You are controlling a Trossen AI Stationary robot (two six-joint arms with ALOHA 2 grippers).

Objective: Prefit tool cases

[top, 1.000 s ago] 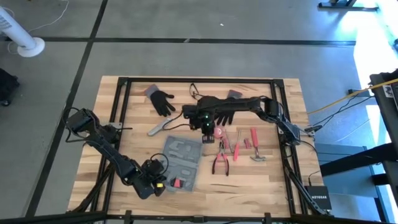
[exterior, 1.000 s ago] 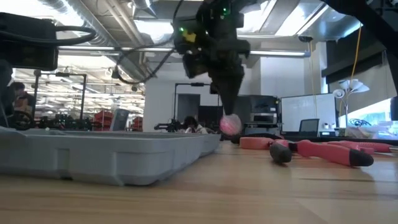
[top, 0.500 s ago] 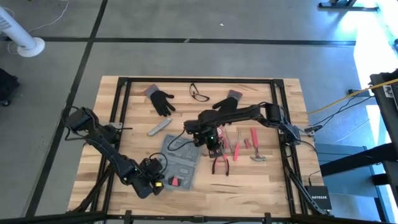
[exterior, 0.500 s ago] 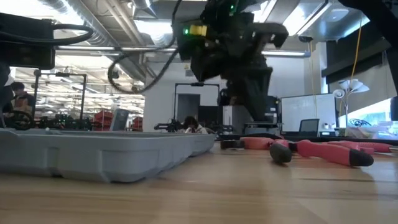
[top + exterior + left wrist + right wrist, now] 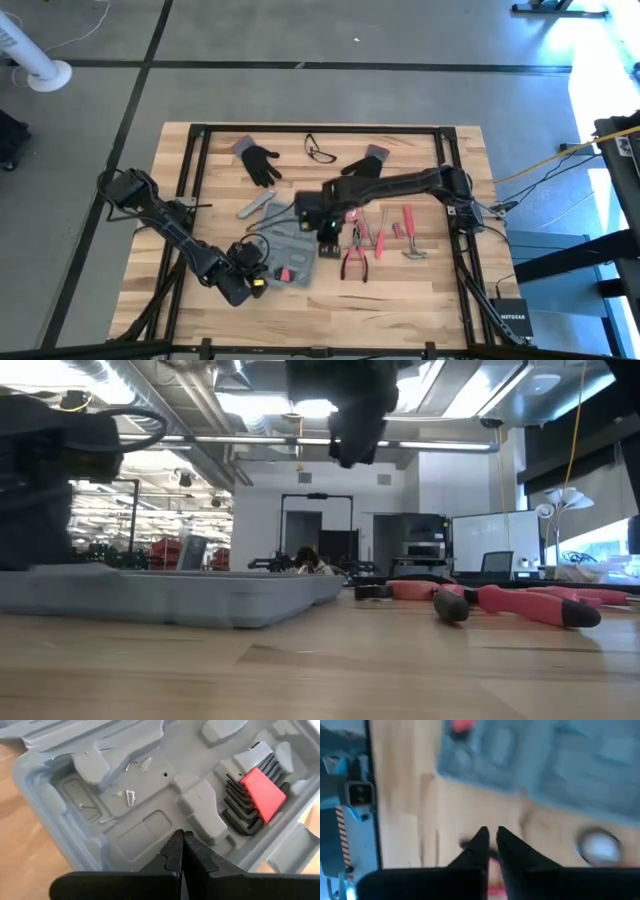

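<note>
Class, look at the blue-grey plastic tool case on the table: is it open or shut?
Open. The flat blue-grey plastic tool case lies with its moulded recesses facing up, and a red-holdered set of black hex keys sits in one.

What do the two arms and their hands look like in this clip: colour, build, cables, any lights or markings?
Both arms are dark, jointed links. The left hand has a small yellow mark and a black cable looping beside its wrist. The right hand carries a green light. Up close, the left fingers are matte black wedges tapering to narrow tips; the right fingers match.
</note>
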